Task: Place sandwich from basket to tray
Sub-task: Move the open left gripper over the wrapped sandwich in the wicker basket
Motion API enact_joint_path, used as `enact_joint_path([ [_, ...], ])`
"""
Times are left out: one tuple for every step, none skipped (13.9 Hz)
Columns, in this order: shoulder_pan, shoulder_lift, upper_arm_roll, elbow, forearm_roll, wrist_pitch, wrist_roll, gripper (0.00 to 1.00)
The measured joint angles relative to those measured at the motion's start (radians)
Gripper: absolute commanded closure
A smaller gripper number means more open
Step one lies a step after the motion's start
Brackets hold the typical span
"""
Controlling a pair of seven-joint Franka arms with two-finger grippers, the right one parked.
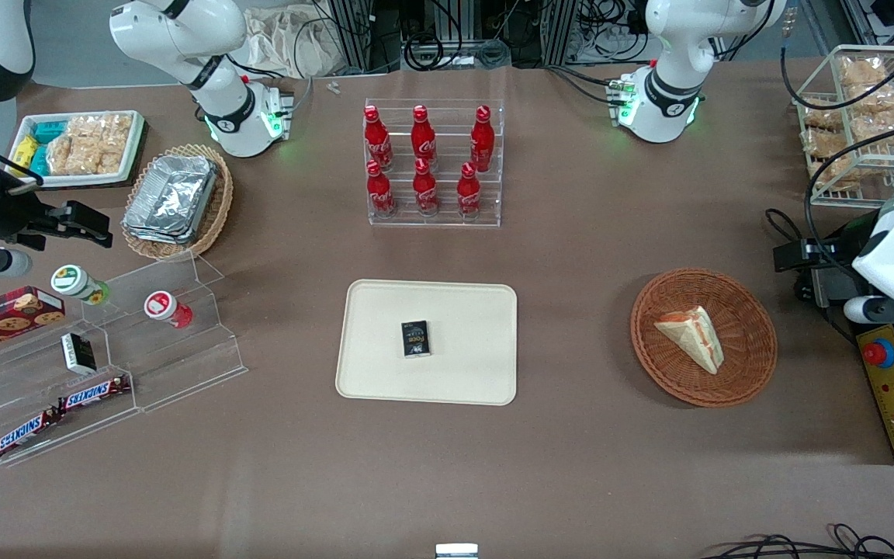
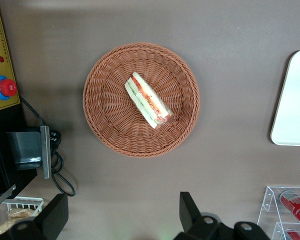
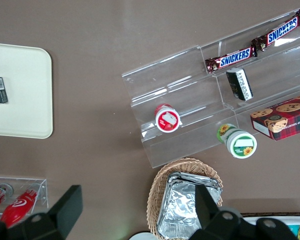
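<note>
pincer (image 2: 122, 220) raised, fingers spread, empty

A clear acrylic rack (image 1: 434, 164) holds six red cola bottles (image 1: 424, 159) in two rows. Toward the parked arm's end, a pale oval wicker basket (image 1: 218, 203) carries stacked foil trays (image 1: 169, 195) — nearer the camera, two Snickers bars (image 1: 59, 411) lie on a stepped clear stand (image 1: 183, 349).
</note>
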Motion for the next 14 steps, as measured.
enact_joint_path([
  [0.0, 0.002, 0.0, 0.001, 0.0, 0.0, 0.0, 0.01],
  [0.0, 0.003, 0.0, 0.002, 0.0, 0.0, 0.0, 0.01],
  [0.0, 0.003, 0.0, 0.002, 0.0, 0.0, 0.0, 0.0],
  [0.0, 0.003, 0.0, 0.002, 0.0, 0.0, 0.0, 0.0],
  [0.0, 0.003, 0.0, 0.002, 0.0, 0.0, 0.0, 0.0],
  [0.0, 0.004, 0.0, 0.002, 0.0, 0.0, 0.0, 0.0],
  [0.0, 0.006, -0.001, 0.002, 0.0, 0.0, 0.0, 0.0],
  [-0.001, 0.011, -0.001, 0.002, 0.0, 0.0, 0.0, 0.0],
  [-0.001, 0.02, -0.001, 0.002, 0.001, 0.001, 0.0, 0.0],
  [-0.001, 0.031, -0.001, 0.002, 0.001, 0.003, 0.0, 0.0],
  [-0.001, 0.042, -0.001, 0.002, 0.001, 0.004, 0.0, 0.0],
  [-0.001, 0.051, -0.001, 0.002, 0.002, 0.005, 0.0, 0.0],
  [-0.001, 0.057, -0.001, 0.002, 0.002, 0.009, 0.0, 0.0],
  [-0.001, 0.06, -0.001, 0.0, 0.002, 0.022, 0.0, 0.0],
])
